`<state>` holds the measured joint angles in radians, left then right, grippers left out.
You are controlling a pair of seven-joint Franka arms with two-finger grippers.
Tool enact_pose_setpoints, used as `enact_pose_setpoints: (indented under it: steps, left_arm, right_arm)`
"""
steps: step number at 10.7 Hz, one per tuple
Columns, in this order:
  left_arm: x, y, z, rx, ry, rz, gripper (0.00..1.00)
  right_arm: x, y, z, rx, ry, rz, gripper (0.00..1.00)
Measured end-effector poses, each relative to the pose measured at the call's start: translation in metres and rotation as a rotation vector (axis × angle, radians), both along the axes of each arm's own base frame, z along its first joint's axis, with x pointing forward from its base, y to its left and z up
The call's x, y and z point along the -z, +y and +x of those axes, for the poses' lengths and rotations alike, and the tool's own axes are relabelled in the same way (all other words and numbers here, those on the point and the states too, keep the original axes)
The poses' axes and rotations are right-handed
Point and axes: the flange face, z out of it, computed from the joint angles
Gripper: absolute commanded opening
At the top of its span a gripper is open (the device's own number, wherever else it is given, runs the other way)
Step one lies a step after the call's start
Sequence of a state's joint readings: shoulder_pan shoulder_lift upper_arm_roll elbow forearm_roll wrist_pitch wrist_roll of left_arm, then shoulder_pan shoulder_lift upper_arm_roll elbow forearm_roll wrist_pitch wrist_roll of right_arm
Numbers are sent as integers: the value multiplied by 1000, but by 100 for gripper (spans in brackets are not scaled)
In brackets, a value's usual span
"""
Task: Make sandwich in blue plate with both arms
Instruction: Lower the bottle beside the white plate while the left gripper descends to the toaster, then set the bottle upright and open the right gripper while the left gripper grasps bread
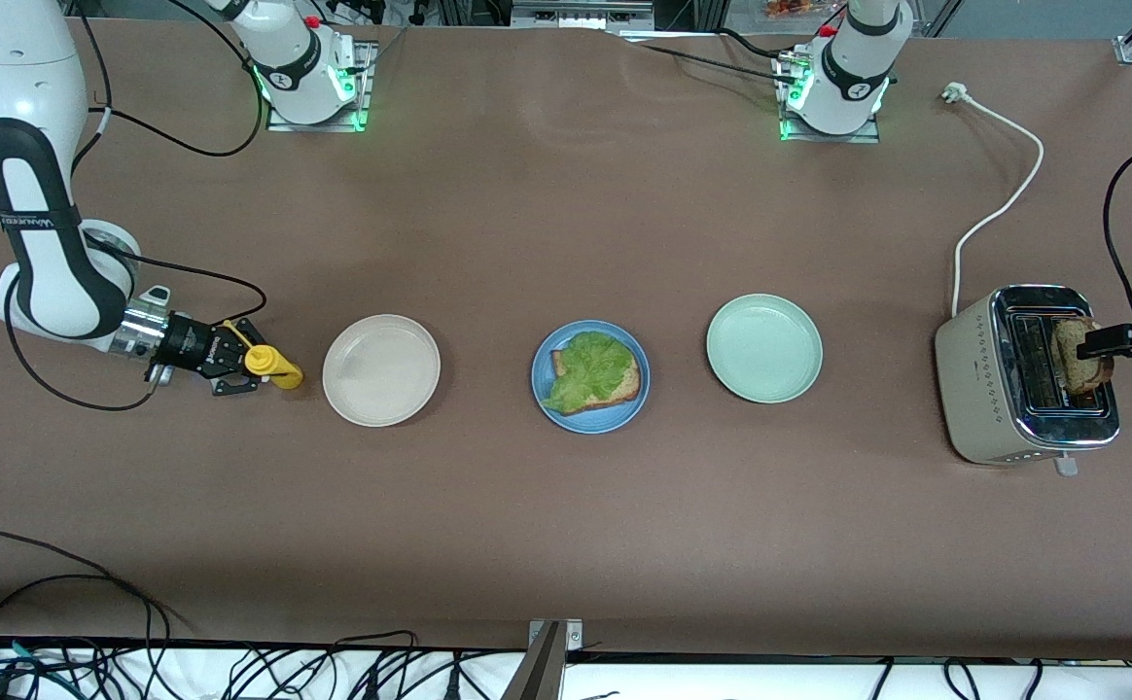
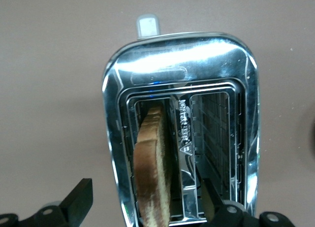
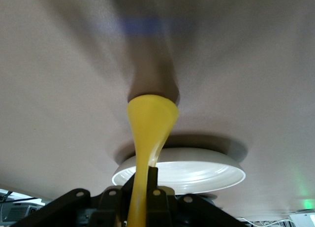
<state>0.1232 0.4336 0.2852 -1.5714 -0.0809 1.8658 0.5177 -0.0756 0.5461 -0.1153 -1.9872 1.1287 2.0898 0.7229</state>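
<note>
Over the chrome toaster (image 1: 1033, 379), left pincer (image 1: 1101, 342) agape astride crusty toast (image 1: 1077, 355); right pincer (image 1: 253, 362) clamping yellow bottle (image 1: 272, 365).

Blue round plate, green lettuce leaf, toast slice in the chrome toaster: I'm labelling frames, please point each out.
Blue round plate (image 1: 542, 394), front view, bare rim.
Green lettuce leaf (image 1: 593, 367), front view, leaf middle.
Toast slice (image 2: 152, 163), left wrist view, top crust.
</note>
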Motion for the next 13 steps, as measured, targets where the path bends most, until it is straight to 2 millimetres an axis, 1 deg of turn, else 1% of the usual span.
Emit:
enact_pose_setpoints:
  steps: [1,2,3,6,8,9,10,13]
  left_arm:
    - [4,0,0,-5,2,-9,93]
    - [7,1,0,-12,7,-11,91]
    - [10,2,-2,-18,13,-14,80]
    - [22,7,-9,-46,28,-41,35]
    - [24,9,-11,-51,31,-43,12]
    - [24,9,-11,-65,31,-41,3]
    - [23,9,-11,-80,32,-39,0]
    - [23,8,-11,-110,33,-36,0]
  right_arm:
    - [0,0,0,1,-1,0,36]
    - [0,0,0,1,-1,1,90]
    - [0,-1,0,4,-3,-2,100]
    - [4,-3,0,11,-5,-19,100]
    - [5,-3,0,8,-8,-20,100]
    - [5,-4,0,8,-10,-22,100]
    - [5,-5,1,10,-12,-26,100]
    - [2,-17,4,45,-34,-72,100]
